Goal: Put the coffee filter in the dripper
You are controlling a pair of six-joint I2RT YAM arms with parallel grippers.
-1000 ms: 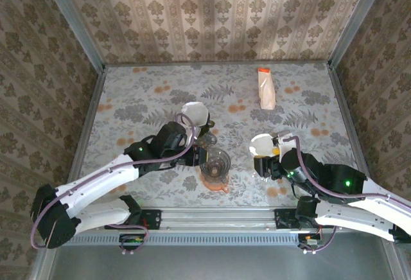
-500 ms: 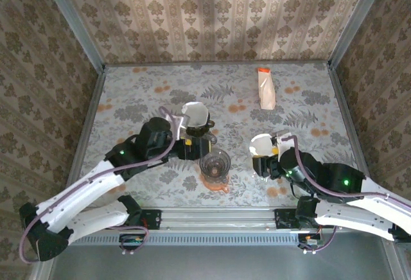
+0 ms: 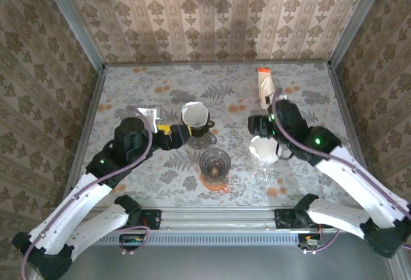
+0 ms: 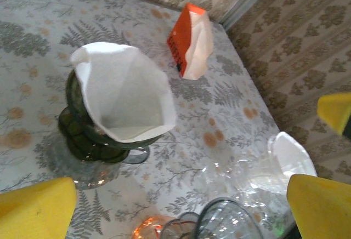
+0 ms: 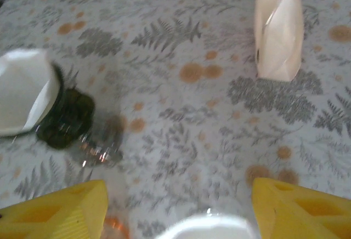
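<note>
We note the white paper cone filter (image 4: 123,94) seated in the dark green glass dripper (image 4: 82,135), mouth up, its rim standing above the glass and leaning a little to one side; we judge it rests on the dripper's walls alone and that this part of the task is done. The left gripper (image 3: 174,135) sits just beside the dripper on its left, yellow fingers spread wide and touching neither paper nor glass, probably so as not to drag the filter out. A second white filter (image 4: 293,154) sits in a clear glass dripper (image 4: 258,178) well to the right, and the right gripper (image 3: 262,128) hangs over it with fingers apart; in the right wrist view the paper's rim shows between them, and we cannot tell whether one finger brushes it, so seating there needs a check. Between the two drippers stands an empty clear glass cup (image 3: 215,163) on an orange base. An orange-and-white packet (image 4: 189,41) lies farther back on the floral-patterned table (image 3: 141,94), apart from everything.
</note>
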